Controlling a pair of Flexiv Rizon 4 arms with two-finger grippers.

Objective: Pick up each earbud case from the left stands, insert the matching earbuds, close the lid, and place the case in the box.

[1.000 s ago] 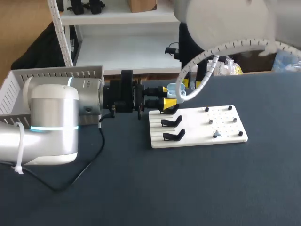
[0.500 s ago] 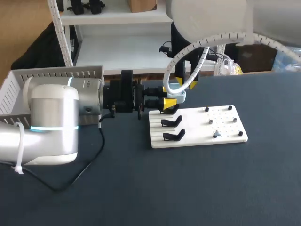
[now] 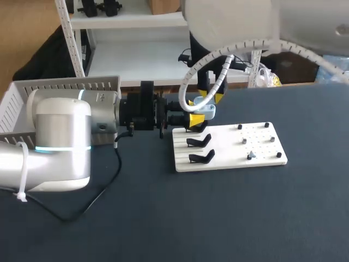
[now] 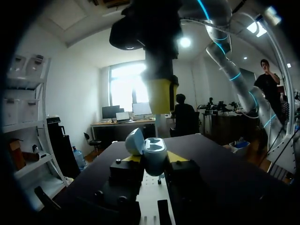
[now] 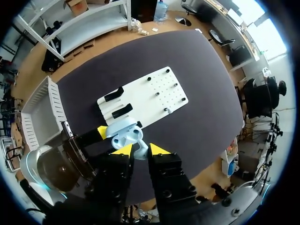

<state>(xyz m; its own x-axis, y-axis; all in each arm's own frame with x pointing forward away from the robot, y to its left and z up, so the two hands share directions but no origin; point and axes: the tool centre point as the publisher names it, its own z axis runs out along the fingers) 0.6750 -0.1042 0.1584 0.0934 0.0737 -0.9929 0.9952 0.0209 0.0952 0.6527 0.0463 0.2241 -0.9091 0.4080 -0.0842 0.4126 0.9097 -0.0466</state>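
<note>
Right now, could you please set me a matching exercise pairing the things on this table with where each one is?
Things: 1 light blue plastic earbud case; 2 white pegged board; 3 white slatted box; 4 right pincer.
Places: A flat on the dark table, bearing black stands; B just above the open case; C behind the left arm, far left; D clamped in the left pincer.
Pairs: 1-D, 2-A, 3-C, 4-B.

One earbud case [image 3: 204, 111] (lid open), three black stands [image 3: 199, 142], one box [image 3: 60, 85].

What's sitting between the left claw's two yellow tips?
The open light-blue earbud case, clamped from both sides by the left claw; the left wrist view shows it.
</note>
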